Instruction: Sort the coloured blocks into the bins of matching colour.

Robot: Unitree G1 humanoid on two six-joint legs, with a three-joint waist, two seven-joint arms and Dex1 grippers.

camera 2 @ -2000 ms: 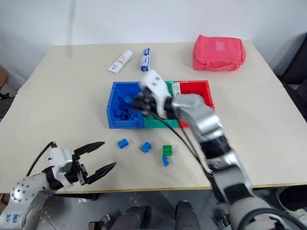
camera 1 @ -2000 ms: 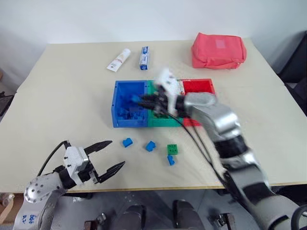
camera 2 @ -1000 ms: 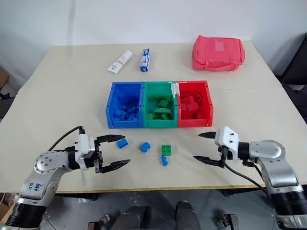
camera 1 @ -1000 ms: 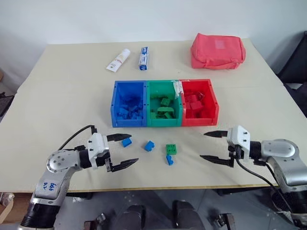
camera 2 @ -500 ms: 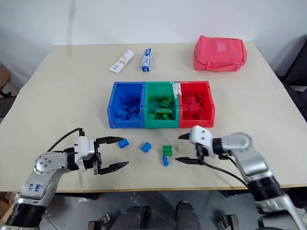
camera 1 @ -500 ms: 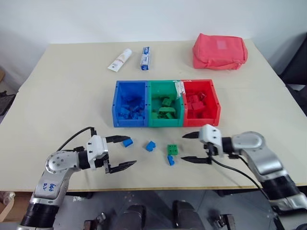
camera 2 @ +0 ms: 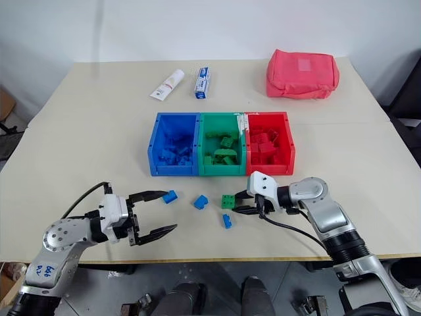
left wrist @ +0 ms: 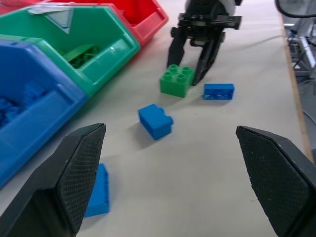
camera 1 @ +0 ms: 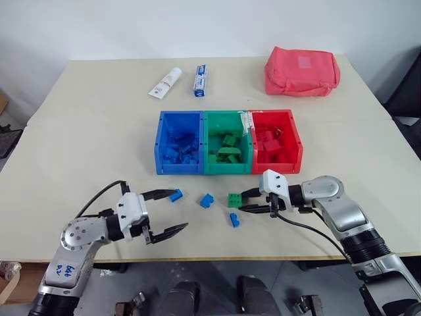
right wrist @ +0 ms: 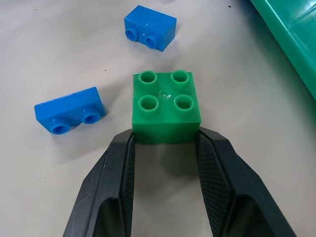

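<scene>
Three joined bins stand mid-table: blue (camera 1: 177, 168), green (camera 1: 227, 169) and red (camera 1: 276, 168), each holding blocks of its own colour. In front of them a green block (camera 1: 234, 199) rests on the table. My right gripper (right wrist: 166, 141) reaches in from the right, shut on that block's near sides. Three blue blocks lie loose: one (camera 1: 175, 195) beside the far fingertip of my left gripper (camera 1: 179, 209), one (camera 1: 206, 200) left of the green block, one (camera 1: 234, 220) just in front of it. The left gripper is open and holds nothing.
A white toothpaste tube and a blue-and-white box lie at the back of the table. A red fabric pouch (camera 1: 301, 69) sits at the back right. The table's front edge (camera 1: 217, 257) runs close under both arms.
My right gripper has swung in leftward from the table's right side to the green block and closed its fingers onto it. The left gripper has stayed open in about the same place.
</scene>
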